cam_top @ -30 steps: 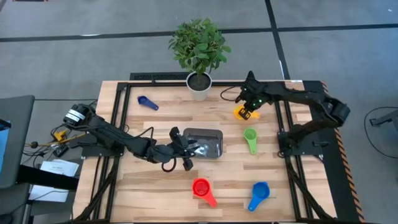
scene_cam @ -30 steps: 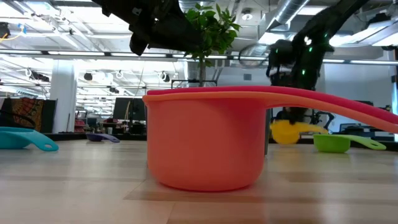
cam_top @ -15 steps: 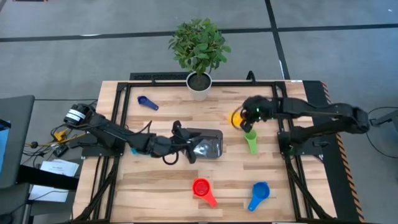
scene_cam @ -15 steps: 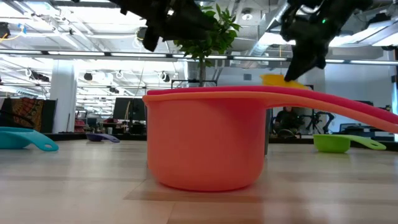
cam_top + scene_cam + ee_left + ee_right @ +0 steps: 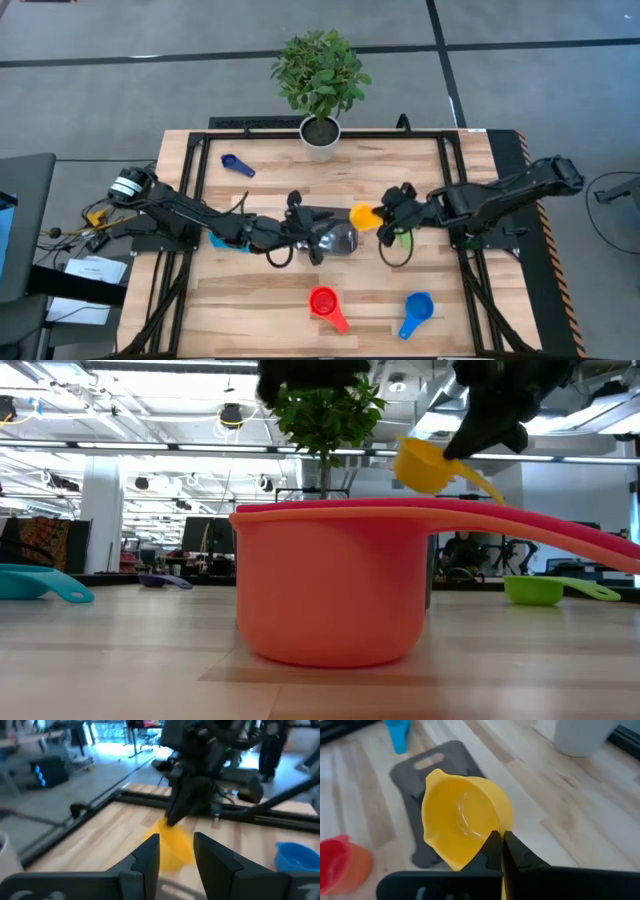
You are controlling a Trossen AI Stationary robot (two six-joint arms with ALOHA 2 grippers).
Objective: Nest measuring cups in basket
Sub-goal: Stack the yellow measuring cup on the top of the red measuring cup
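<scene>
The table (image 5: 250, 300) carried the plant (image 5: 320, 75) at its far edge and the basket (image 5: 335, 238) at its centre. The left gripper (image 5: 318, 240) hung over the basket, its fingers apart and empty. The right gripper (image 5: 392, 214) was clamped on the yellow cup (image 5: 363, 216), held in the air just beside the basket. The red cup (image 5: 324, 302), light blue cup (image 5: 415, 310) and dark blue cup (image 5: 235, 164) lay well apart. With the left gripper so near, the yellow cup might have struck it on the way down.
</scene>
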